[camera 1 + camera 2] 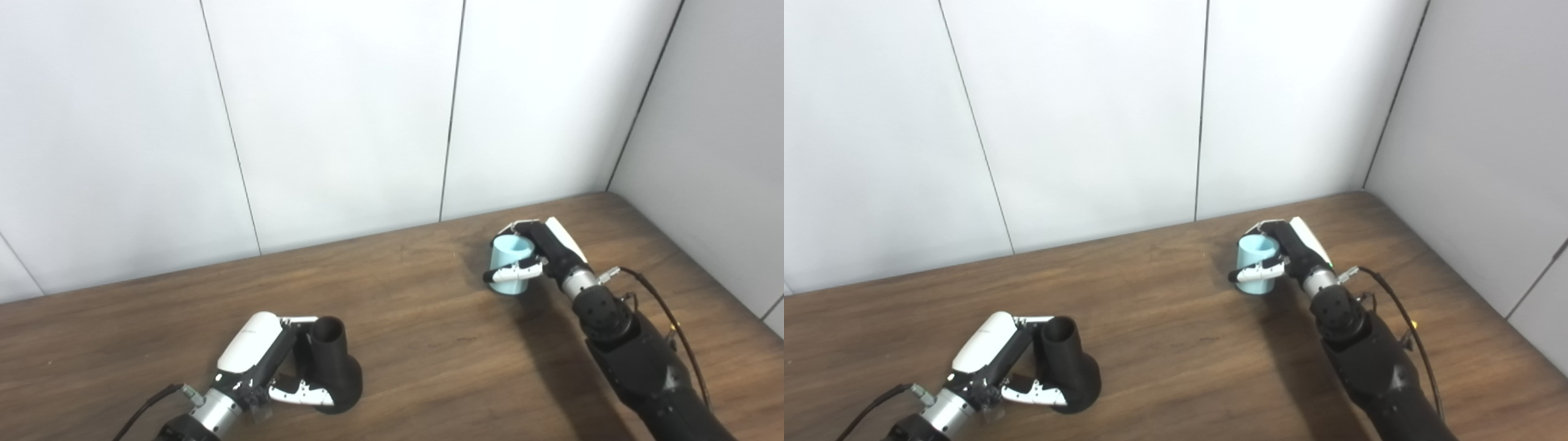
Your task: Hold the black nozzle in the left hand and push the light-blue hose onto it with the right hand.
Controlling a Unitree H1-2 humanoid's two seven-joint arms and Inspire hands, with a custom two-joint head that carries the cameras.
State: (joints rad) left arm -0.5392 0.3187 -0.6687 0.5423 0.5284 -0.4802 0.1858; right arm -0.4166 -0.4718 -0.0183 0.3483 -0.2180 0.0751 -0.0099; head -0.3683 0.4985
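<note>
Left hand point(269, 367) is wrapping its fingers around the black nozzle point(334, 367), steadying it upright on the table point(429, 343), mouth up; well to the nozzle's right, right hand point(539, 254) is clasping the light-blue hose point(511, 264), ready to carry.

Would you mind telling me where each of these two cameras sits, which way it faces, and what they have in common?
Left eye view: on the robot's head, looking down at the wooden table and white wall panels; both arms enter from below.
Right eye view: beside it, slightly to the right, so the scene sits further left; same arms.
Shared: the left hand around the black nozzle, the right hand around the light-blue hose, the two well apart.
</note>
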